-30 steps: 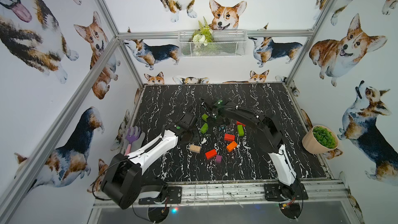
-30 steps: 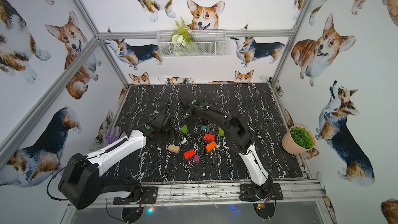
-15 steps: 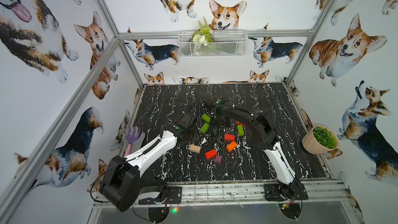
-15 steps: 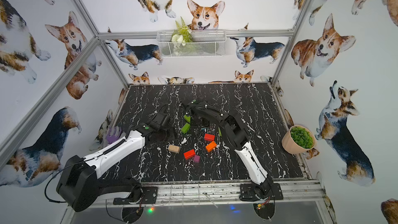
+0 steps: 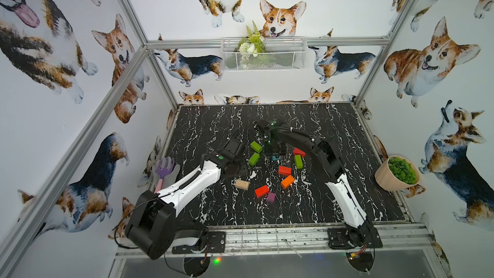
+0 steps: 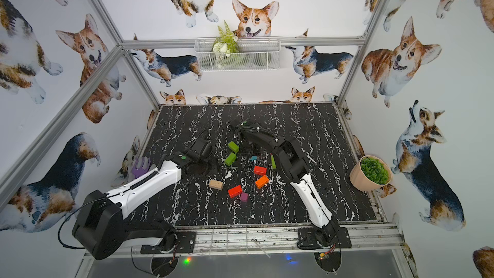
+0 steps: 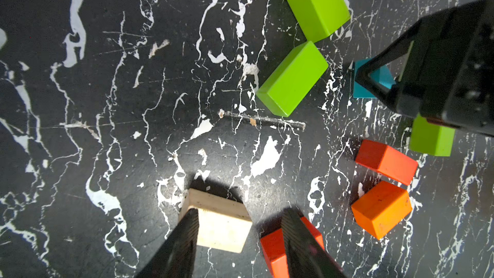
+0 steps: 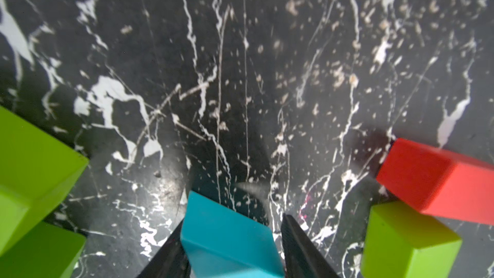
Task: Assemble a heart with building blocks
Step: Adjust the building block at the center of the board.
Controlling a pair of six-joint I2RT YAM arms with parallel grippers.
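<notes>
The right pincer [image 8: 234, 220], wider a second ago, now clamps the teal wooden triangle [image 8: 227, 239] on the black marbled table [image 8: 240, 62], while the left pincer [image 7: 240, 216] stays open over the beige wooden brick [image 7: 222, 225] and a red wooden brick [image 7: 270, 247]

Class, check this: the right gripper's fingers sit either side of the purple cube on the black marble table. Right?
No. The fingers of the right gripper sit either side of the teal triangle, as the right wrist view shows. The purple cube lies apart, beside a red brick, in a top view. The black marble table is right.
</notes>
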